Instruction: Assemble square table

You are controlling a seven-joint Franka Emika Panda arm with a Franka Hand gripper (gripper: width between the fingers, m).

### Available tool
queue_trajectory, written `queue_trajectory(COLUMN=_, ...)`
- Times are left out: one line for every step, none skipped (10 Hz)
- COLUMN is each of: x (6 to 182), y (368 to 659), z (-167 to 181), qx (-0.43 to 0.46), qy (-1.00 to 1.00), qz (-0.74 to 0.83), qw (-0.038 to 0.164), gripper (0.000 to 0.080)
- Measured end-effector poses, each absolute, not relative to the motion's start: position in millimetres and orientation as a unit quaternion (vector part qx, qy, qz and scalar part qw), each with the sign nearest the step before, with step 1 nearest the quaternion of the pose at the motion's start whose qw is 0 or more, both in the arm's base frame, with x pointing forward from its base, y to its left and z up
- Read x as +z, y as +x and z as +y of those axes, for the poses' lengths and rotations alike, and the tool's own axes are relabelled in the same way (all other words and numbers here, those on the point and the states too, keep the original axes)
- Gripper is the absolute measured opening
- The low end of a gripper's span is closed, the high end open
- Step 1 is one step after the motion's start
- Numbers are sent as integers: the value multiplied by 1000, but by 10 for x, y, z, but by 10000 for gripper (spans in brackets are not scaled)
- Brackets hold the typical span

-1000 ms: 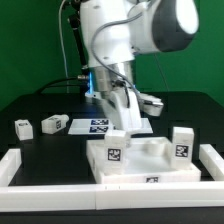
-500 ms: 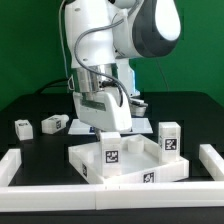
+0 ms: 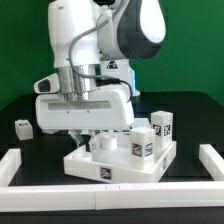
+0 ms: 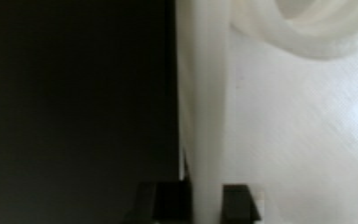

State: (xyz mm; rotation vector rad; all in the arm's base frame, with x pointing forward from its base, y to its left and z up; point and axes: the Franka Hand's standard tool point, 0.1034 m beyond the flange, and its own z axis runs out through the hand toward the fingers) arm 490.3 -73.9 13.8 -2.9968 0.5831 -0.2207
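The white square tabletop lies flat inside the border rails, turned at an angle. Two tagged white legs stand upright on its side toward the exterior view's right. My gripper reaches down at the slab's far left edge, its fingers in view below the hand. In the wrist view the two dark fingertips straddle the slab's edge, with the white slab and a round socket on one side. A loose tagged leg lies on the black table at the far left.
White L-shaped border rails run along the front, the exterior view's left and its right. The arm's body hides the middle of the table behind the slab. A green wall stands at the back.
The arm has swung to the exterior view's left and the tabletop has turned and slid with it. The two standing legs now sit closer together at the right.
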Motion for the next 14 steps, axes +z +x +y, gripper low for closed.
queue_trajectory(x=126, y=4878, z=-750, qx=-70, qy=-980, qz=182, qw=39, gripper=61)
queue_trajectory(x=124, y=4881, z=-764, qx=-70, qy=-983, qz=165, qw=37, gripper=61)
queue_trajectory(x=123, y=4885, z=-775, qx=-70, qy=-989, qz=126, qw=32, gripper=61)
queue_trajectory(x=123, y=4901, z=-770, qx=-69, qy=-992, qz=106, qw=29, gripper=61)
queue_trajectory(x=148, y=5064, z=-721, qx=-76, qy=-997, qz=18, qw=17, gripper=61)
queue_trajectory(x=160, y=5222, z=-645, qx=-83, qy=-994, qz=-67, qw=4, gripper=61)
queue_trajectory(x=163, y=5298, z=-569, qx=-83, qy=-989, qz=-124, qw=-5, gripper=61)
queue_trajectory(x=159, y=5283, z=-612, qx=-82, qy=-986, qz=-148, qw=-9, gripper=61)
queue_trajectory(x=164, y=5293, z=-625, qx=-81, qy=-982, qz=-167, qw=-12, gripper=61)
queue_trajectory(x=167, y=5299, z=-623, qx=-81, qy=-980, qz=-181, qw=-14, gripper=61)
queue_trajectory(x=172, y=5306, z=-630, qx=-79, qy=-973, qz=-216, qw=-19, gripper=61)
queue_trajectory(x=204, y=5358, z=-639, qx=-73, qy=-958, qz=-276, qw=-23, gripper=61)
queue_trajectory(x=244, y=5464, z=-695, qx=-72, qy=-934, qz=-348, qw=-31, gripper=61)
queue_trajectory(x=256, y=5559, z=-777, qx=-75, qy=-905, qz=-418, qw=-40, gripper=61)
